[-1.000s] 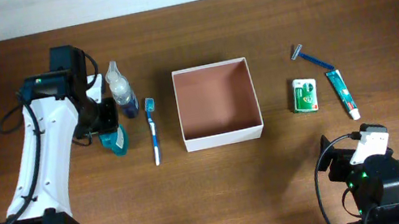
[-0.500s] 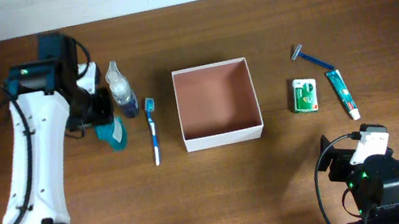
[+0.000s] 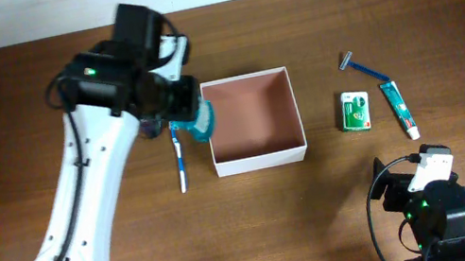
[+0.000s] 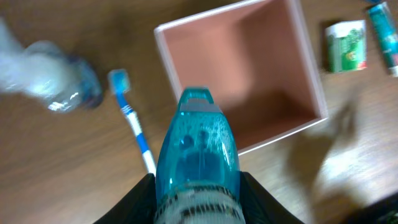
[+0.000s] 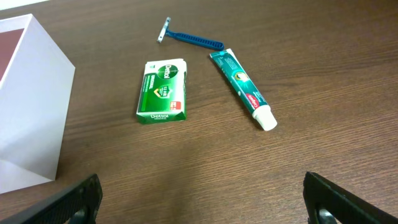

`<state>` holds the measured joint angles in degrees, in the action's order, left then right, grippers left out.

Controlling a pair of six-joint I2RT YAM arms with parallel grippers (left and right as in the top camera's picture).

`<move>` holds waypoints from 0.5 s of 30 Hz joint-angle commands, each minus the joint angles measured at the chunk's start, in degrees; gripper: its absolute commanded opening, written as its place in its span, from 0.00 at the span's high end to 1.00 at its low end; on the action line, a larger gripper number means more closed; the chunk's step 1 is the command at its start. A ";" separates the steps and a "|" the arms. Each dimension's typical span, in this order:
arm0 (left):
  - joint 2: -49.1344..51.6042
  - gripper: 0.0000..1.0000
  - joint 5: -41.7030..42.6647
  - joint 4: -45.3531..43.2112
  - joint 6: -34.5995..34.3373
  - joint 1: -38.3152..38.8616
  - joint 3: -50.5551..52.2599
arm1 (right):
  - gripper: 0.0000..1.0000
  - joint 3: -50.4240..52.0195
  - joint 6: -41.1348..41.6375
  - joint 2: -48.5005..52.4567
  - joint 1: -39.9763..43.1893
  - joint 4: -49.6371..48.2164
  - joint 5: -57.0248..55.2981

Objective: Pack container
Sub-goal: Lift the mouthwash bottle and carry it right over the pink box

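The container (image 3: 261,158), a square white-walled box with a pinkish-brown inside (image 4: 242,68), sits mid-table. My left gripper (image 3: 187,117) is shut on a teal transparent bottle (image 3: 200,120) and holds it above the container's left wall. In the left wrist view the bottle (image 4: 198,149) fills the space between the black fingers (image 4: 142,198), its cap pointing toward the box. My right gripper (image 5: 202,202) stands open low over the bare wood at the front right, with nothing between its fingers.
A blue-and-white toothbrush (image 3: 179,154) lies left of the box, a clear spray bottle (image 4: 53,81) beyond it. Right of the box lie a blue razor (image 3: 364,69), a green packet (image 3: 356,111) and a toothpaste tube (image 3: 398,108).
My left arm has swung right and carried the teal bottle from beside the spray bottle to the container's left edge. The right arm has not moved.
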<state>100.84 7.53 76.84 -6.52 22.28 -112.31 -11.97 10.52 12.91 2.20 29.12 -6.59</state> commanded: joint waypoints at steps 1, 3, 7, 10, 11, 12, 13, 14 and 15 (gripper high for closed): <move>-0.13 0.67 1.07 -2.93 -3.34 3.04 -1.79 | 0.01 0.17 0.28 -0.42 -0.22 -0.15 -0.72; -0.13 0.67 0.94 -4.85 -3.69 4.50 -1.79 | 0.01 0.17 0.28 -0.42 -0.22 -0.15 -0.72; -0.04 0.67 -1.55 -7.34 -6.36 6.12 -1.79 | 0.01 0.17 0.28 -0.42 -0.22 -0.15 -0.72; 0.61 0.67 -1.81 -8.33 -7.98 6.16 -1.79 | 0.01 0.17 0.28 -0.42 -0.22 -0.15 -0.72; 1.14 0.67 -1.81 -8.76 -8.48 6.16 -1.79 | 0.01 0.17 0.28 -0.42 -0.22 -0.15 -0.72; 1.64 0.67 -1.77 -9.05 -8.85 6.19 -1.79 | 0.01 0.17 0.28 -0.42 -0.22 -0.15 -0.72; 2.34 0.67 -1.77 -9.25 -9.33 6.19 -1.79 | 0.01 0.17 0.28 -0.42 -0.22 -0.15 -0.72; 3.04 0.67 -1.40 -9.49 -9.35 6.19 -1.79 | 0.01 0.17 0.28 -0.42 -0.22 -0.15 -0.72; 3.80 0.67 -1.25 -9.68 -9.35 6.19 -1.79 | 0.01 0.17 0.28 -0.42 -0.22 -0.15 -0.72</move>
<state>102.43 6.39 68.07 -13.91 28.53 -112.40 -11.97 10.55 12.91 2.20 29.12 -6.59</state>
